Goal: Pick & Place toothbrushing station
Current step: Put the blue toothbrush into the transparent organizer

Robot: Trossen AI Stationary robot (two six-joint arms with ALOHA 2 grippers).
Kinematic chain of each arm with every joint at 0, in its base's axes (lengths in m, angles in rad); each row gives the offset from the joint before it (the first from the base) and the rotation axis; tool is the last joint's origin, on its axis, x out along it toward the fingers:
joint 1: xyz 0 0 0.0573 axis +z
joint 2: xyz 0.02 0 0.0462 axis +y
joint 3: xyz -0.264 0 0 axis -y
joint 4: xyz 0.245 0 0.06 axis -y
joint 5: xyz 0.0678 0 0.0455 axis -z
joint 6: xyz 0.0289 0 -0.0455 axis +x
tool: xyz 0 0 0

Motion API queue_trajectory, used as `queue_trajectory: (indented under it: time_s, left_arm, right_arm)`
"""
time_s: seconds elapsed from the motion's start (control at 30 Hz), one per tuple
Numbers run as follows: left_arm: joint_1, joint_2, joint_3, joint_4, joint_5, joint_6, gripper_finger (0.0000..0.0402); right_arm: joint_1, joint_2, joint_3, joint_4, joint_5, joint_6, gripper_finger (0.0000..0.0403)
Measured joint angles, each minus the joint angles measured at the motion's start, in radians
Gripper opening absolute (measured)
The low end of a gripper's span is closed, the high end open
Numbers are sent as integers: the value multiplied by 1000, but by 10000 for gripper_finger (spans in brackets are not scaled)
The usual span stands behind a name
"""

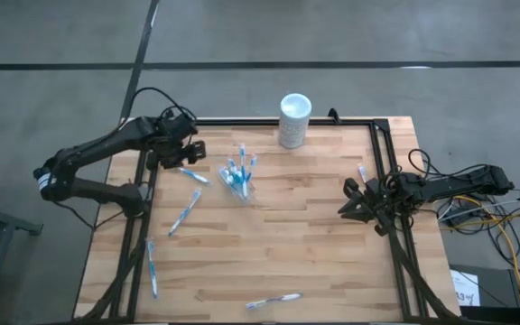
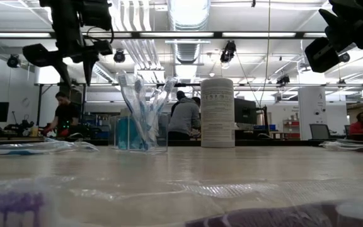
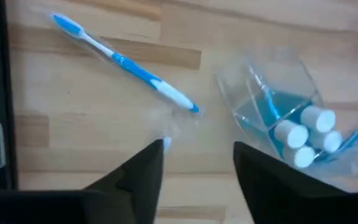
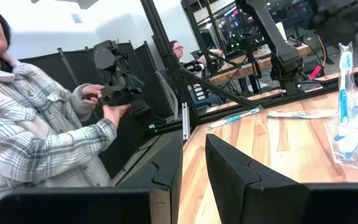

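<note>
in the high view's upper left, the left tool point(image 1: 188, 152) hangs open and empty, a thin blue-and-white toothbrush point(image 1: 193, 175) just below it, the small clear plastic cup point(image 1: 239, 183) to its right.

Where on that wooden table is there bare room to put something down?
Bare wood lies between the clear cup and the right end effector, down to the near-edge toothbrush. It is crowded around the cup, the left end effector and the loose toothbrushes.
</note>
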Motion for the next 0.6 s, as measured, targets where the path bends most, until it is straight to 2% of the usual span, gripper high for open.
queue_trajectory:
  time_s: [0.1,0.17,0.23,0.33,0.6]
  left_arm:
    - [0,-8,0,-3,-88,-106,232]
    - [0,-7,-1,-26,-183,-230,248]
    - [1,-4,-7,-41,-222,-364,256]
    - [0,8,-34,-7,-219,-502,258]
    - [-2,108,-109,148,-180,-708,252]
  right_arm:
    - [0,0,0,0,0,0,68]
    - [0,0,0,0,0,0,68]
    - [0,0,0,0,0,0,68]
    - [0,0,0,0,0,0,68]
    - [0,0,0,0,0,0,68]
